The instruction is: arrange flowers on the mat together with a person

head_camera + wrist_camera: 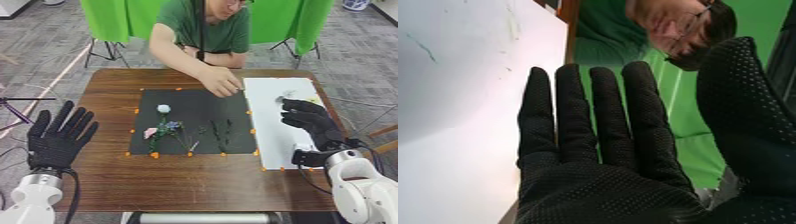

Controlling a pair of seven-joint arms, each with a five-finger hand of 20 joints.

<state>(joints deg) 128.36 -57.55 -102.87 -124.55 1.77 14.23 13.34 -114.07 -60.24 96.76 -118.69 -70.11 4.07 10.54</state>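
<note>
Pink flower (pixel 150 133) right of left hand (pixel 55 144), apart.

Both arms are brought in from the bottom edge of the head view. The left arm (pixel 35 195) is held at the left, with the left hand (pixel 55 145) raised beyond its wrist (pixel 49 172) and pointed away from the robot. Its fingers (pixel 59 120) are extended and spread. The right arm (pixel 362 182) is extended forward at the right, and the right hand (pixel 311 121) is angled inward and forward from its wrist (pixel 341 156). In the right wrist view, the right hand's (pixel 607 192) fingers (pixel 611 107) are held straight, separated by narrow gaps, while the thumb (pixel 740 100) is extended and set well apart from their tips.
</note>
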